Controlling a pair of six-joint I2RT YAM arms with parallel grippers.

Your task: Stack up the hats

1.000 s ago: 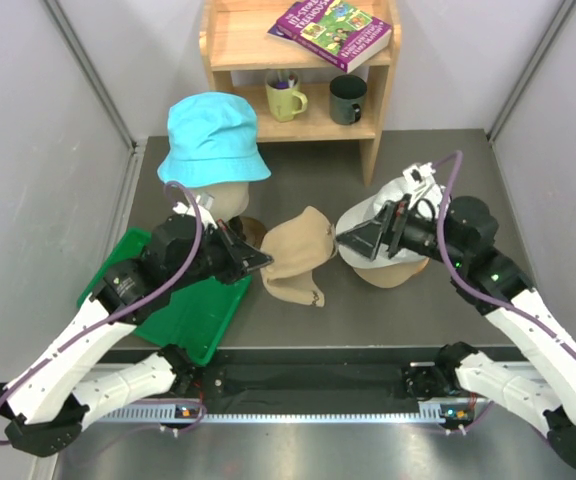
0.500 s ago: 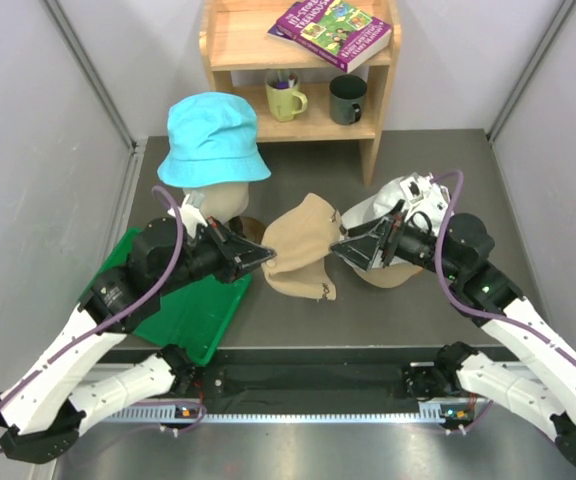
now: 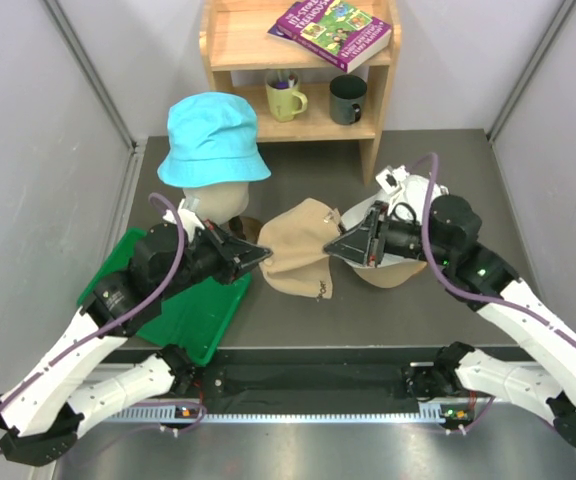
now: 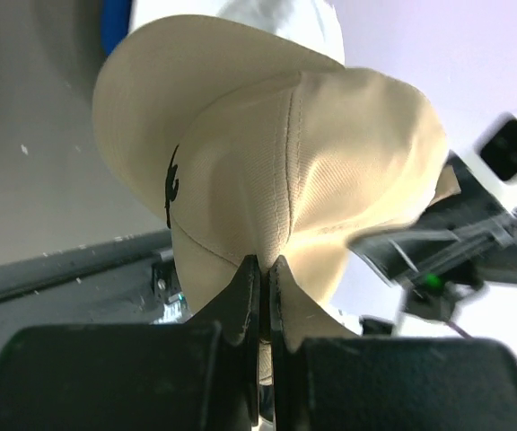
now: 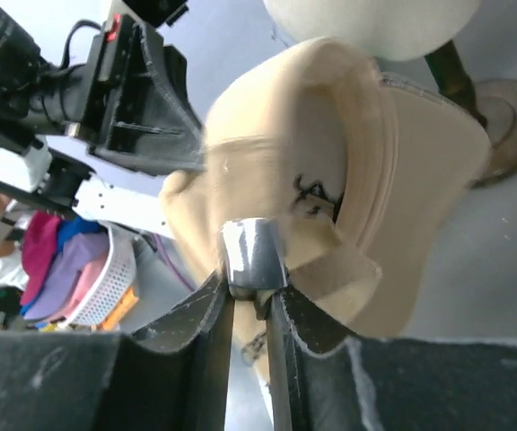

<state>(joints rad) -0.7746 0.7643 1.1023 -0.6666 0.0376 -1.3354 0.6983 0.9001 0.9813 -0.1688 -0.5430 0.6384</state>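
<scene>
Both my grippers pinch only thin fabric of the tan cap [image 3: 298,250], left gripper [image 4: 263,269] clamped tight and right gripper [image 5: 251,292] closed narrowly on the opposite edge, so any pull apart may slip one fold free.

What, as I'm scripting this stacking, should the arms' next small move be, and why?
Probably finish closing the right gripper on the tan cap, then open the left to re-grip it. The left gripper is shut on one edge, the right gripper pinches the strap opposite, and the cyan hat sits higher.

Tan cap [image 3: 298,252] matt cloth; shelf [image 3: 313,129] bare wood.
</scene>
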